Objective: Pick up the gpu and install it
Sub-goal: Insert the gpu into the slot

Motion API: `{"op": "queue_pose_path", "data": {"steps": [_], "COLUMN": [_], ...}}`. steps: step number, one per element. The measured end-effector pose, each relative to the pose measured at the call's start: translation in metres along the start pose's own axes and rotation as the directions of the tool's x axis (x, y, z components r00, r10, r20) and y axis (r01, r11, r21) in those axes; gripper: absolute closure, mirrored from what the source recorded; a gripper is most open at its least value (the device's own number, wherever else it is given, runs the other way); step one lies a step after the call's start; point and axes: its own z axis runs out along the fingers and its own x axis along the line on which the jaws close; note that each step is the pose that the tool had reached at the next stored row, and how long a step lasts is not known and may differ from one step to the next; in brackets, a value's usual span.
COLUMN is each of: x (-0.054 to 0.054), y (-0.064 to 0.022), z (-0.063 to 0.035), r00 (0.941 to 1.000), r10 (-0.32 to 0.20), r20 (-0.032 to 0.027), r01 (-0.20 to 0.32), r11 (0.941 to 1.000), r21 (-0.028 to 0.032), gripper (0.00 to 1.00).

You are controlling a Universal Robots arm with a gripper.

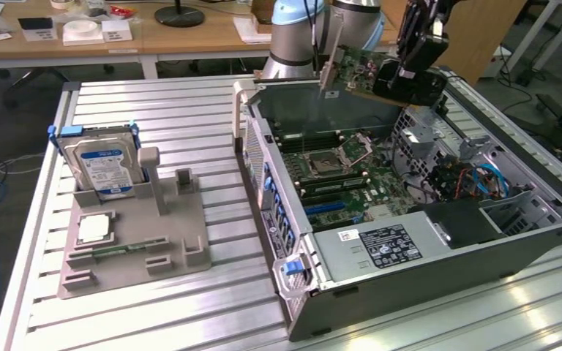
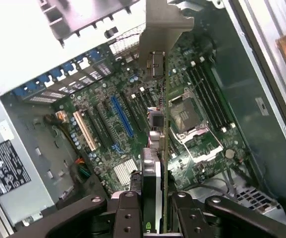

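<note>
Pickup is done: the pincer (image 2: 152,210) is clenched on the gpu (image 1: 359,67), held in the air above the open computer case (image 1: 544,227); seating it in the blue slot (image 2: 121,116) remains

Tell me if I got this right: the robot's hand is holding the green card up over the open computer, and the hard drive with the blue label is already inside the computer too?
Almost. The hand does hold the green card above the open computer. But the hard drive is not inside it: the exterior view shows it standing upright in the grey holder on the table, to the exterior view's left of the computer.
</note>
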Motion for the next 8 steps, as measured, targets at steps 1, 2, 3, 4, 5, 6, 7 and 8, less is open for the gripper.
{"op": "queue_pose_path", "data": {"steps": [1,2,3,4,5,6,7,8], "x": [0.0000,0.0000,0.0000,0.0000,0.0000,0.0000,0.0000,0.0000], "y": [0.0000,0.0000,0.0000,-0.0001,-0.0001,-0.0001,-0.0001,-0.0001], "z": [0.0005,0.0007,0.0010,0.0012,0.0015,0.0019,0.0024,0.0030], "r00": [0.9990,0.9980,0.9967,0.9951,0.9931,0.9911,0.9896,0.9890], "r10": [-0.045,-0.063,-0.081,-0.099,-0.117,-0.133,-0.143,-0.148], "r20": [-0.0016,-0.0022,-0.0028,-0.0034,-0.0040,-0.0044,-0.0041,-0.0033], "r01": [0.045,0.063,0.081,0.099,0.117,0.133,0.143,0.148], "r11": [0.9990,0.9980,0.9967,0.9951,0.9931,0.9911,0.9896,0.9890], "r21": [0.0000,0.0000,0.0000,0.0000,0.0001,0.0006,0.0026,0.0058], "gripper": [0.72,0.72,0.72,0.72,0.72,0.72,0.72,0.72]}}
